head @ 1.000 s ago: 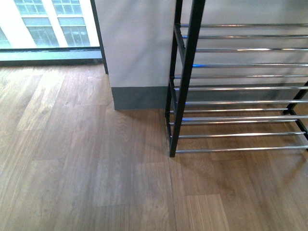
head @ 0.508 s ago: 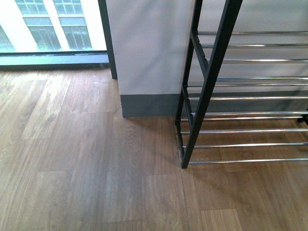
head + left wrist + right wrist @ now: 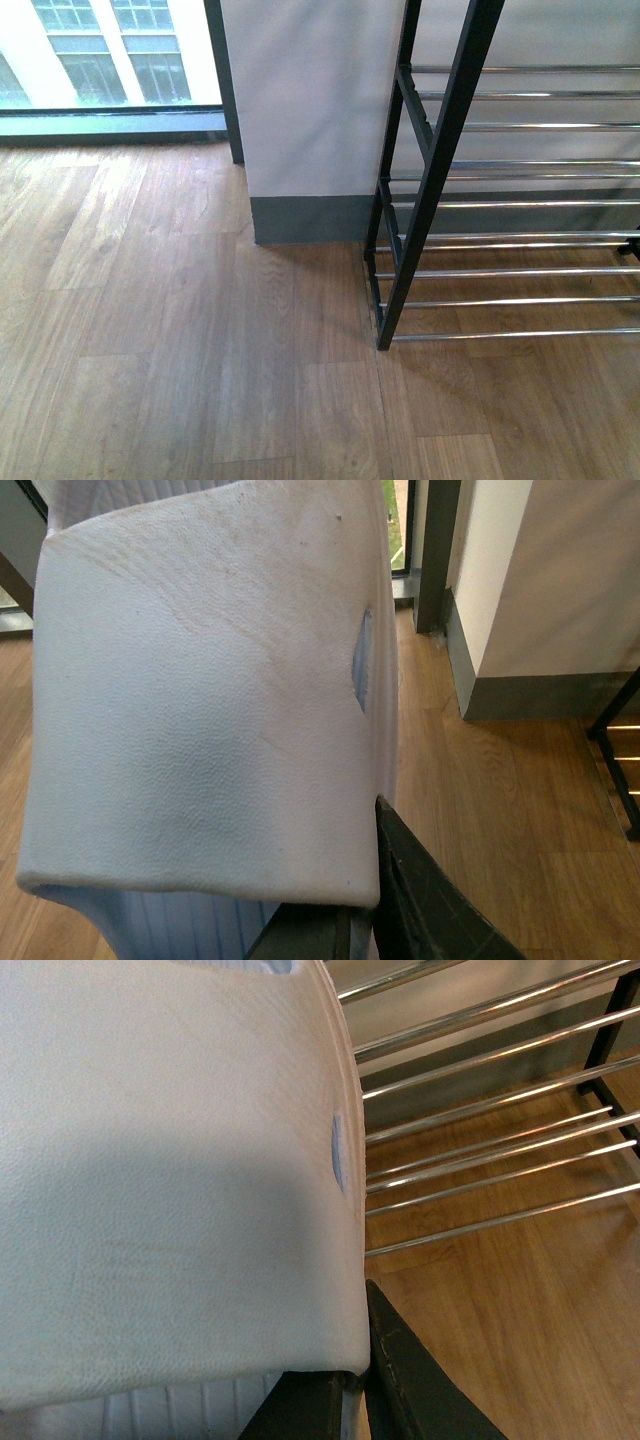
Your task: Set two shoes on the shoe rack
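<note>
Shoes (image 3: 200, 700) (image 3: 170, 1160) fill wrist views; front shows rack (image 3: 437, 170).

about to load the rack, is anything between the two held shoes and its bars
Nothing visible does. The rack bars in view are bare, and only open wooden floor shows between them and the right shoe; the left shoe is further off.

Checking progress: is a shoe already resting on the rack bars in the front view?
No, nothing rests on the shoe rack in that view; its bars are bare.
</note>
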### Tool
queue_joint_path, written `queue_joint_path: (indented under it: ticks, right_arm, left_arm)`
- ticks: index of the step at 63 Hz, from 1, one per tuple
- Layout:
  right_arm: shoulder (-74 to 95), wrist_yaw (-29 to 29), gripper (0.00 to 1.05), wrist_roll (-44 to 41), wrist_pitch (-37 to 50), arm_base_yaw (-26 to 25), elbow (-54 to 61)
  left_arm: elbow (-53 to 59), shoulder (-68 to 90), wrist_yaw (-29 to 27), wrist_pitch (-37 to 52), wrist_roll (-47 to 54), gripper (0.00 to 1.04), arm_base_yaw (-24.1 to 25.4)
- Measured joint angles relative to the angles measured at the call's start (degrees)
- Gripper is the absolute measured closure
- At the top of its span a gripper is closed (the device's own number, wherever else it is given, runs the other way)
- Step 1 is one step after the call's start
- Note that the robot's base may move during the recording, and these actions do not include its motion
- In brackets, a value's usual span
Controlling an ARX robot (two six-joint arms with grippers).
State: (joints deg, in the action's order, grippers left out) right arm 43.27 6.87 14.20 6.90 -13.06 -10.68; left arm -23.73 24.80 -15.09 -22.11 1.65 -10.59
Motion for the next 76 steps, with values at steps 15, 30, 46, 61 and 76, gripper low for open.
queue_joint_path:
  ticks: [15,30,46,61,76]
  right_arm:
    - [0.0,0.0,1.03,0.0,0.0,0.0,0.0]
    - [0.0,0.0,1.03,0.0,0.0,0.0,0.1]
    - [0.0,0.0,1.03,0.0,0.0,0.0,0.0]
    - [0.0,0.0,1.03,0.0,0.0,0.0,0.0]
    - [0.0,0.0,1.03,0.0,0.0,0.0,0.0]
  left_arm:
    - [0.0,0.0,0.0,0.0,0.0,1.03,0.0]
    - [0.0,0.0,0.0,0.0,0.0,1.03,0.0]
    - [0.0,0.0,0.0,0.0,0.0,1.03,0.0]
    - [0.0,0.0,0.0,0.0,0.0,1.03,0.0]
    - [0.0,0.0,0.0,0.0,0.0,1.03,0.0]
